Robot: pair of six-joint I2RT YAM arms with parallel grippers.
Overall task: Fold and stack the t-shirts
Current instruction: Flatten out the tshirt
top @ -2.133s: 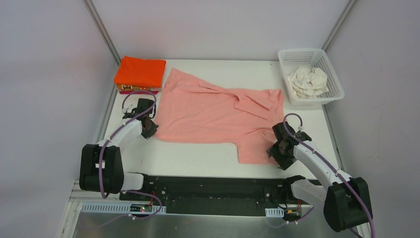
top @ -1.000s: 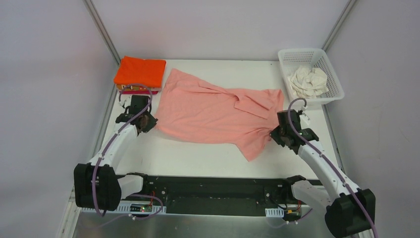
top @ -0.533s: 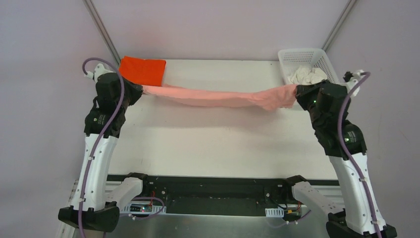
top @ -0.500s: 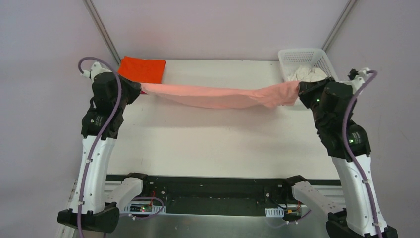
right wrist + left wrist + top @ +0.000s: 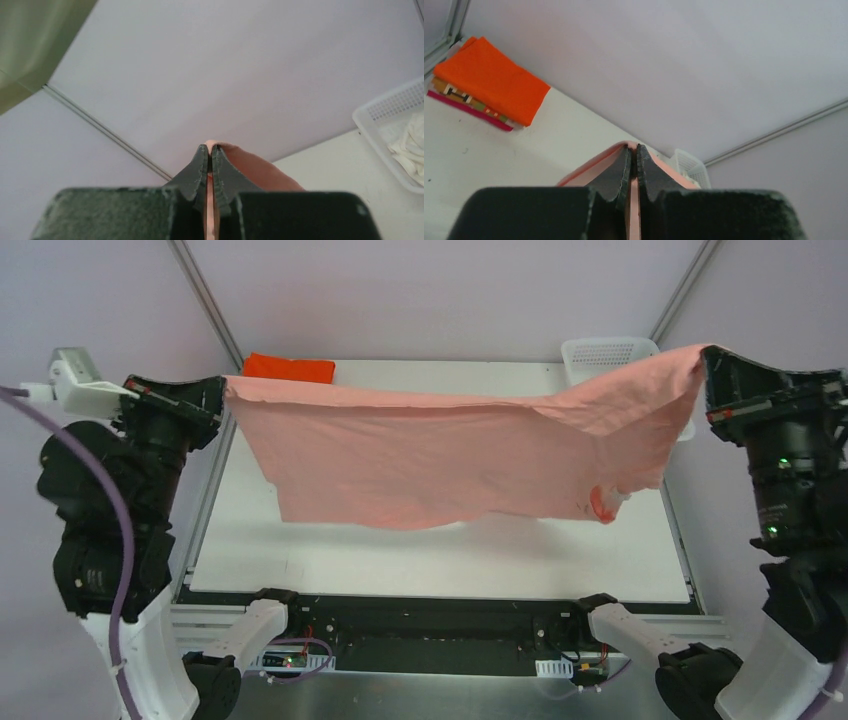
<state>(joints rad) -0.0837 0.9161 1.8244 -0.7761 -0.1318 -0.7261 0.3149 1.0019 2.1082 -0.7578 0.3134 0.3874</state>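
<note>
A salmon pink t-shirt (image 5: 450, 455) hangs spread wide in the air above the table, stretched between both arms. My left gripper (image 5: 222, 390) is shut on its left top corner, and pink cloth (image 5: 596, 165) shows pinched between the jaws in the left wrist view. My right gripper (image 5: 706, 358) is shut on the right top corner, with pink cloth (image 5: 255, 170) beside the jaws. A folded bright orange t-shirt (image 5: 489, 80) tops a stack at the table's far left corner, with a magenta layer (image 5: 469, 111) below. A cream-white t-shirt (image 5: 407, 142) lies crumpled in the basket.
The white lattice basket (image 5: 605, 350) stands at the far right corner, partly hidden behind the raised shirt. The white table (image 5: 440, 555) shows bare below the hanging cloth. Grey walls enclose the table on three sides.
Both arms have risen high and toward the camera, lifting the pink shirt off the table. It went from a sagging band between the grippers to a wide hanging sheet.
</note>
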